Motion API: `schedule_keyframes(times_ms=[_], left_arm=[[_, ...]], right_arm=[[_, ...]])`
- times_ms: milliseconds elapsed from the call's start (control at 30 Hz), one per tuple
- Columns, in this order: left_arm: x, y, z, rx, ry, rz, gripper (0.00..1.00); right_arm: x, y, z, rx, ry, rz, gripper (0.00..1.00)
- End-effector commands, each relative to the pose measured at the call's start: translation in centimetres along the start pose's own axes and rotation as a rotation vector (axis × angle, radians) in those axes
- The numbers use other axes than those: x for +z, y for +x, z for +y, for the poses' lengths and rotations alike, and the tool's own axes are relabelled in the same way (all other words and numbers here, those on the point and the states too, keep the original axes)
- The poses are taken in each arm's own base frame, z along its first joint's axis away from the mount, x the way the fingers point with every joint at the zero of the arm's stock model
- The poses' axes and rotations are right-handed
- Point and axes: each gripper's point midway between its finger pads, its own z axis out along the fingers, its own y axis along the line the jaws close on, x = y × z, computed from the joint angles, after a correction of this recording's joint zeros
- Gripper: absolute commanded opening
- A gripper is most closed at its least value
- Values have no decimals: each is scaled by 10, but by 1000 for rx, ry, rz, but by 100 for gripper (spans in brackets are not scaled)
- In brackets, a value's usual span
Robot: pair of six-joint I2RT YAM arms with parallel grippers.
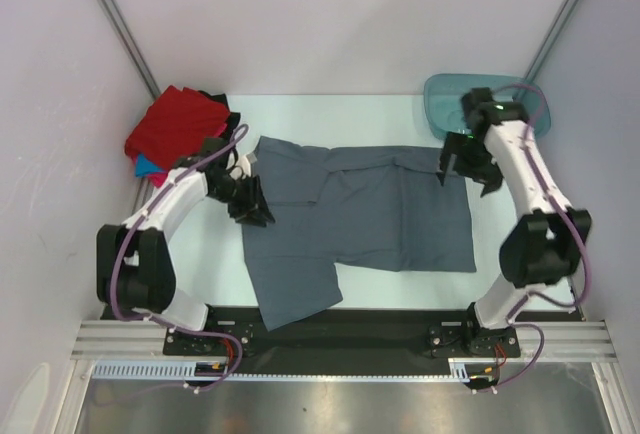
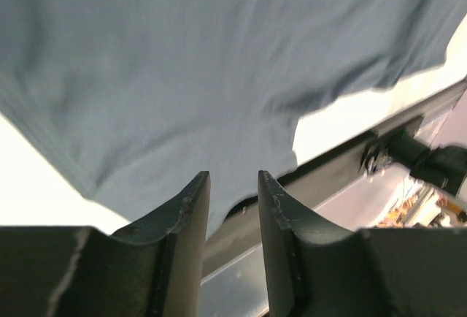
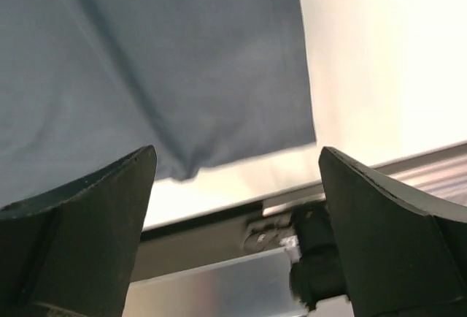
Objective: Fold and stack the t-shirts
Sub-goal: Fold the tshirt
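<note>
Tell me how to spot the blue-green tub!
Start at the pale table and look to its far right corner, behind the right arm. The teal tub sits there, partly hidden by that arm. It alone is hard teal plastic; the grey shirt nearby is soft cloth.

Grey shirt [image 1: 370,214]: plain slate grey-blue, lying flat across the middle of the table [image 1: 300,119], partly folded. The main body forms a rough rectangle with fold lines running near to far. One portion projects toward the near edge at the left.

Red shirt [image 1: 175,124]: bundled in the far left corner, uppermost on a pile. Blue shirt [image 1: 148,166] shows beneath its near edge. Black shirt [image 1: 215,102] shows behind it.
</note>
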Motion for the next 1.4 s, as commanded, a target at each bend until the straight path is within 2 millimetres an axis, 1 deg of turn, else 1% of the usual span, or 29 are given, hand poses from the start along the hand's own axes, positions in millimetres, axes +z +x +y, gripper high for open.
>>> schedule_keyframes(times_ms=[0,33,67,100,133,167,200,233,267,300,333,367,433,500,533,600,733,800,833,900,933,967,1067,1133,1167,1233,1267,1333,1367], left_arm=[[-10,38,-5,22,43,58,36],[-7,52,2,-6,36,93,37],[-9,53,11,-11,-13,83,41],[-12,55,16,-22,-26,68,46],[-12,56,18,-34,-23,54,53],[-10,57,15,-53,8,42,56],[-9,56,13,-69,35,22,53],[-11,52,10,-100,50,-22,54],[-13,47,14,-110,14,-58,64],[-17,44,14,-121,-3,-92,69],[-26,40,11,-141,-14,-147,72],[-31,38,11,-151,-23,-178,77],[-33,37,10,-183,-17,-225,87],[-29,44,12,-214,-19,-205,96],[-24,53,16,-242,-24,-175,100],[-22,61,13,-249,4,-159,100],[-19,81,20,-267,-7,-124,100],[-22,85,14,-253,35,-146,100],[-18,92,15,-272,44,-133,100],[-16,101,16,-281,56,-124,100],[-12,109,19,-295,55,-99,100],[-11,112,21,-298,48,-92,100],[-10,119,25,-289,30,-66,90],[-8,124,28,-291,18,-31,83],[-7,125,29,-295,17,-22,75],[-6,127,29,-298,15,-3,72],[-6,128,31,-298,4,6,67],[-8,130,36,-286,-34,24,63],[-8,138,41,-307,-68,67,61]], right_arm=[[-40,35,-21,217,-205,81,100],[-35,46,-24,242,-222,125,100],[-35,50,-33,294,-248,145,100],[-38,62,-31,307,-278,179,100],[-39,66,-32,312,-278,181,100],[-38,70,-31,311,-286,183,100],[-38,73,-31,312,-294,184,100],[-37,79,-33,315,-283,189,100],[-31,87,-35,314,-270,208,100],[-30,91,-35,319,-276,219,100],[-31,94,-35,319,-289,214,100],[-26,102,-35,319,-284,233,100],[-21,105,-39,332,-271,206,100],[-14,112,-40,331,-284,222,100],[-11,113,-42,339,-289,228,100],[-10,116,-42,322,-305,232,100],[-3,123,-45,320,-286,243,100],[0,125,-40,345,-307,244,100],[4,133,-40,352,-300,260,100],[8,138,-41,357,-299,260,100],[12,147,-42,363,-289,284,100],[12,144,-40,368,-306,263,100],[5,144,-39,400,-307,272,100],[5,144,-38,421,-303,277,100],[5,145,-37,426,-303,281,99],[3,143,-36,438,-307,277,100],[3,142,-35,446,-312,278,100],[-2,138,-33,457,-327,281,100],[-5,136,-31,471,-338,275,100]])
